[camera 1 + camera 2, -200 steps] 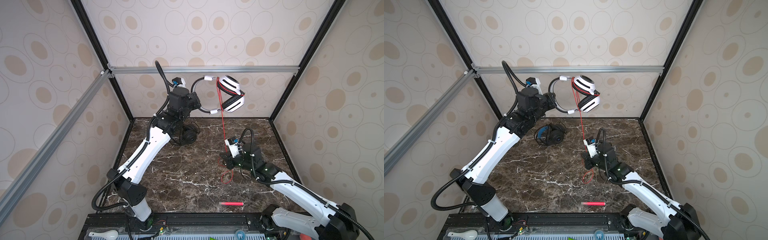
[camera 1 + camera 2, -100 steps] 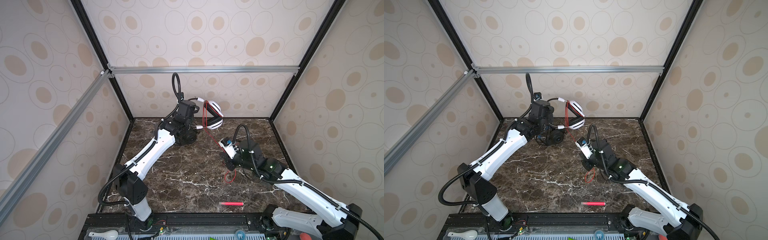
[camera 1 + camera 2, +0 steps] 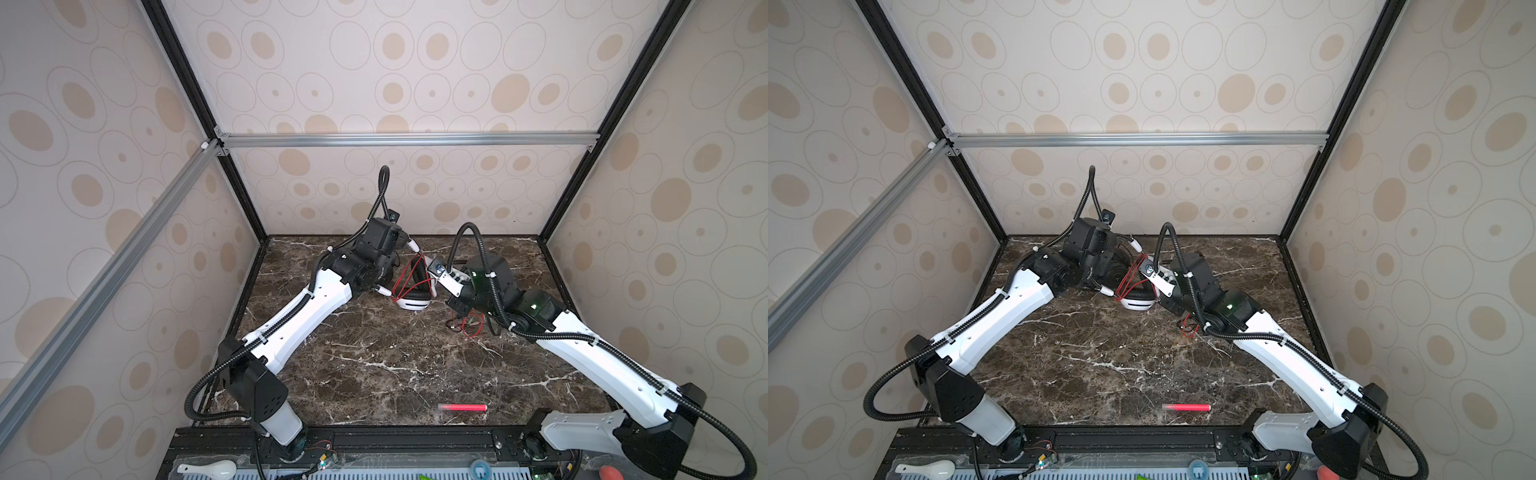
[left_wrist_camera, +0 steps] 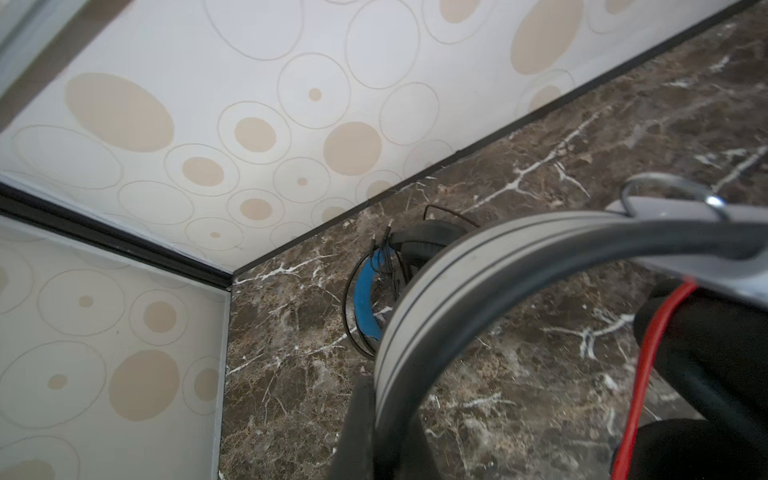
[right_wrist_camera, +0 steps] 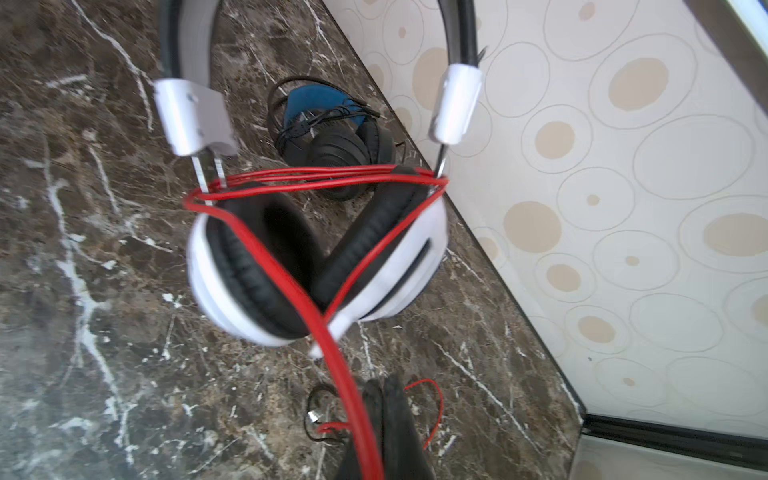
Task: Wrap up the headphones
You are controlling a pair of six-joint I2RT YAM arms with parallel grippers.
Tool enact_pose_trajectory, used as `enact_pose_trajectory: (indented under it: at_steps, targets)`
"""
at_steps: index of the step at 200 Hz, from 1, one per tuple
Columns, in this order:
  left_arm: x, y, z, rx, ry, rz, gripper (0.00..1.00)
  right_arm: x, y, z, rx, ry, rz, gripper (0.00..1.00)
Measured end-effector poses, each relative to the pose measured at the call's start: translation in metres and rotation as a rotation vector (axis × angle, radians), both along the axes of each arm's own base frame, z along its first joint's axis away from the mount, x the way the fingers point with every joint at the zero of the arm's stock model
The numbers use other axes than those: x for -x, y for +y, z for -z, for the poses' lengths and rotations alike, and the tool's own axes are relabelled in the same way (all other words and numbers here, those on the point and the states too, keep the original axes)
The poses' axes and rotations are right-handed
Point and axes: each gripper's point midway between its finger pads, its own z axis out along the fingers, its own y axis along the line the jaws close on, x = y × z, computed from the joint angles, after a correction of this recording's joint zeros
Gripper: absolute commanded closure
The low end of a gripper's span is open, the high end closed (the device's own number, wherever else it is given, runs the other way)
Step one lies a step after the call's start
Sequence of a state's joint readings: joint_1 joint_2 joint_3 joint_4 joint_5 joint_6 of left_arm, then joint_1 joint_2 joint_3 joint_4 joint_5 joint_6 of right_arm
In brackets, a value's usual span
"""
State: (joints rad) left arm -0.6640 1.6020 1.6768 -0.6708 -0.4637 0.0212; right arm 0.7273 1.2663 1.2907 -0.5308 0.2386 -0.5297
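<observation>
So the left gripper [image 4: 386, 432] is clamped on the white headphones [image 5: 208, 286] at the far middle, right gripper [image 5: 384, 395] pinched shut on the red cable [image 5: 311, 174]. Loops look loose, so any slack probably slides them off the cups.

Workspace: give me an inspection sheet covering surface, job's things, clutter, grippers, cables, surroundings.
Surface: dark marble tabletop, white veins.
Job's things: white headphones between the arms; black headphones lying by the back wall.
Clutter: pink stick near the front edge.
Grippers: left gripper shut on the white headphones; right gripper shut on the red cable.
Cables: red cable wound across the white headphones, tail looped on the tabletop; black cable bundled on the black headphones.
Surroundings: patterned walls, metal rail.
</observation>
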Motion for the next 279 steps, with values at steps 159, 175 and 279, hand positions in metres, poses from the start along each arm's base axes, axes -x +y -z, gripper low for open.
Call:
enact_pose_trajectory:
  at_steps: [159, 175, 279]
  targets:
    - [0.072, -0.05, -0.003, 0.223, 0.177, 0.393, 1.0, -0.054, -0.02, 0.011, -0.185, 0.124, 0.084, 0.87]
    - [0.077, -0.056, -0.013, 0.255, 0.181, 0.428, 1.0, -0.059, -0.026, 0.012, -0.242, 0.145, 0.103, 0.87]
    - [0.092, -0.077, -0.12, 0.47, 0.058, 0.556, 1.0, -0.058, -0.042, 0.019, -0.527, 0.178, 0.117, 0.72]
